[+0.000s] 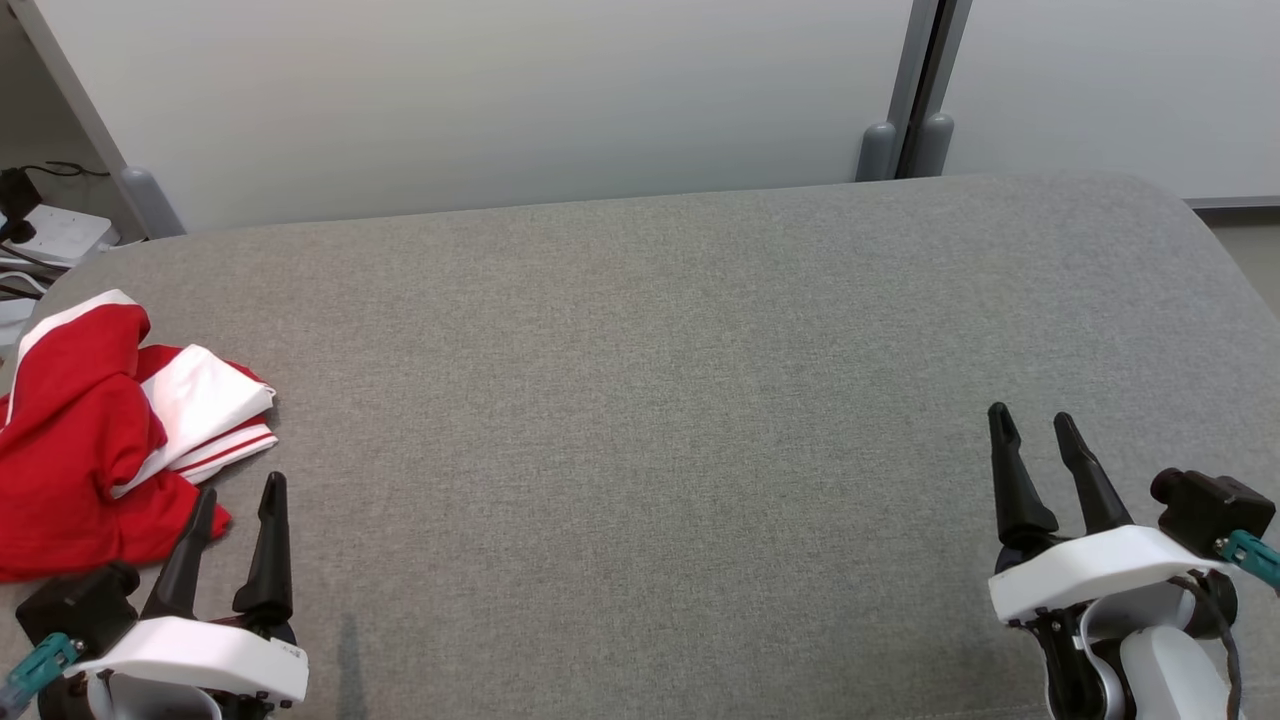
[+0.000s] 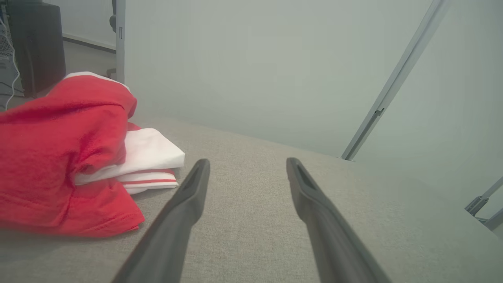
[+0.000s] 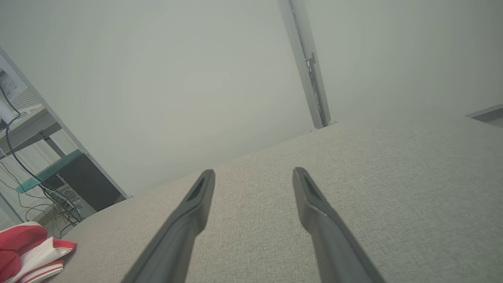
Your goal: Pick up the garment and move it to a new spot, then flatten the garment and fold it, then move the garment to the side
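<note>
The garment (image 1: 95, 430) is a crumpled red piece with white panels and red stripes, lying in a heap at the left edge of the grey fabric surface (image 1: 660, 400). My left gripper (image 1: 238, 488) stands open at the lower left, its fingertips just right of and below the heap, with nothing between them. In the left wrist view the garment (image 2: 67, 157) lies left of the open left gripper (image 2: 247, 165). My right gripper (image 1: 1032, 418) is open and empty at the lower right, far from the cloth. The right wrist view shows the open right gripper (image 3: 253, 175) and the garment (image 3: 31, 251) at the lower left corner.
A pale partition wall (image 1: 500, 100) with grey posts (image 1: 915, 100) runs behind the surface. Cables and a white box (image 1: 50, 235) sit off the far left corner. A dark cabinet and wires (image 3: 78, 184) stand beyond the left end. The surface's right end curves off (image 1: 1230, 260).
</note>
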{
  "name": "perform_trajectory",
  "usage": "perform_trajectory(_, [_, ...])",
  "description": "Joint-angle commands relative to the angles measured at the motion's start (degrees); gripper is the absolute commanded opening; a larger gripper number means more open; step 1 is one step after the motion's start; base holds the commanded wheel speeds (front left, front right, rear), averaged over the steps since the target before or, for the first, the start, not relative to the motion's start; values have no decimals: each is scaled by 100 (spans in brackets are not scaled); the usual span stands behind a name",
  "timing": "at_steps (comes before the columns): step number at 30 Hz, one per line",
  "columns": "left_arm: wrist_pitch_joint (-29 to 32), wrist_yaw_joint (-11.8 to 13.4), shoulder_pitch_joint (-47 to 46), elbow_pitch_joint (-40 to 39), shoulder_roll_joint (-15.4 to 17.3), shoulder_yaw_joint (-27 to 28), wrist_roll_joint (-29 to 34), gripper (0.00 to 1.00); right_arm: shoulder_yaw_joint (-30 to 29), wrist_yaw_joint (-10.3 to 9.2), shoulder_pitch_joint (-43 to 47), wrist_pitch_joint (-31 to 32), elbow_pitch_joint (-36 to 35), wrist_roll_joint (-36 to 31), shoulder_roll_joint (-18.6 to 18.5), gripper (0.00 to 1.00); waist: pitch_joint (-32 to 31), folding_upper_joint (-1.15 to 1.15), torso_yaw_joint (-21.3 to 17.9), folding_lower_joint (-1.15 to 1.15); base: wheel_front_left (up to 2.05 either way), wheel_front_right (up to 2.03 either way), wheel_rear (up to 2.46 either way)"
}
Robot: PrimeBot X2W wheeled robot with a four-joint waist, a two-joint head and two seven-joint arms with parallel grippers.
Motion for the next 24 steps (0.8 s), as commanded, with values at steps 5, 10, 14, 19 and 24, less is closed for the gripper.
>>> perform_trajectory(5, [-168, -39, -372, -79, 205, 235, 508, 100, 167, 7, -340, -184, -183, -484, -54, 100, -8, 0, -14, 0, 0, 0, 0])
perform_trajectory(10, [-252, -41, -419, 25, 226, 265, 836, 100, 213, 8, -417, -268, -158, -830, -60, 100, -25, 0, -33, 0, 0, 0, 0])
perform_trajectory(14, [-320, -42, -451, 161, 248, 340, 1123, 100, 271, 8, -462, -335, -83, -1118, -66, 100, -30, 0, -53, 0, 0, 0, 0])
perform_trajectory(19, [-406, -44, -501, 224, 274, 411, 1492, 100, 305, 8, -550, -419, -5, -1494, -73, 100, -27, 0, -61, 0, 0, 0, 0])
perform_trajectory(24, [-474, -46, -541, 171, 287, 442, 1742, 100, 333, 9, -593, -487, -32, -1772, -79, 100, -17, 0, -54, 0, 0, 0, 0])
